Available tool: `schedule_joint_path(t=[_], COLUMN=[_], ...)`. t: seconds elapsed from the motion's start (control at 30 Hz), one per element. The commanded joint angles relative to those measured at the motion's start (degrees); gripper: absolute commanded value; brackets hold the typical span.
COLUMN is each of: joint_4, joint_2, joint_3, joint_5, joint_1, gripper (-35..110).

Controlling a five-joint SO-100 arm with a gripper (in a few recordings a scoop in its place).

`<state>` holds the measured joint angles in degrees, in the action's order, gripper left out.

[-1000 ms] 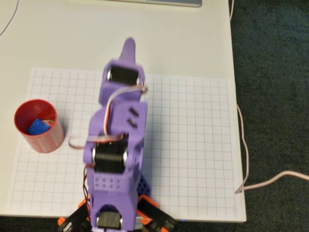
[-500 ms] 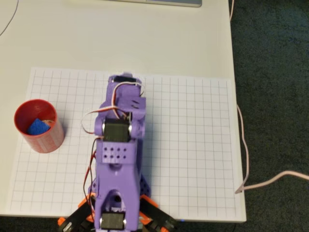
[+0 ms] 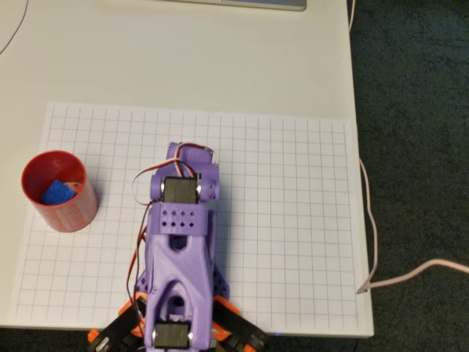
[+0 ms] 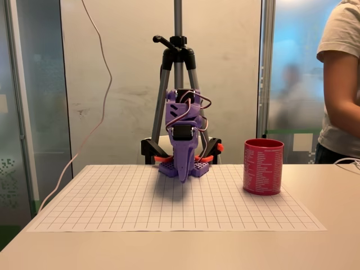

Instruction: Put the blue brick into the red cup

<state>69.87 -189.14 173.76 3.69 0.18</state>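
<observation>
The blue brick lies inside the red cup, which stands upright on the left side of the grid paper in the overhead view. In the fixed view the red cup stands at the right, its inside hidden. The purple arm is folded back over its base. My gripper hangs pointing down near the base, just above the paper, fingers together with nothing between them, well apart from the cup.
A white grid sheet covers the table. A thin cable runs along the table's right edge. A tripod stands behind the arm. A person stands at the right edge of the fixed view.
The arm has pulled back from its stretched-out pose and folded down over its base. The brick and cup have not moved.
</observation>
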Motion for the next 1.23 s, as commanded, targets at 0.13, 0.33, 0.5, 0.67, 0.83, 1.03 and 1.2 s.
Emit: schedule_joint_path(t=[0.13, 0.33, 0.5, 0.67, 0.83, 1.03, 1.2], joint_4=[-0.8, -0.8, -0.8, -0.8, -0.8, -0.8, -0.8], joint_2=[-0.1, -0.1, -0.1, -0.1, -0.1, -0.1, -0.1], joint_3=[-0.4, -0.4, -0.4, -0.4, -0.4, -0.4, -0.4], joint_5=[0.1, 0.1, 0.1, 0.1, 0.1, 0.1, 0.1], joint_1=[0.1, 0.1, 0.1, 0.1, 0.1, 0.1, 0.1], gripper=[0, 0, 0, 0, 0, 0, 0])
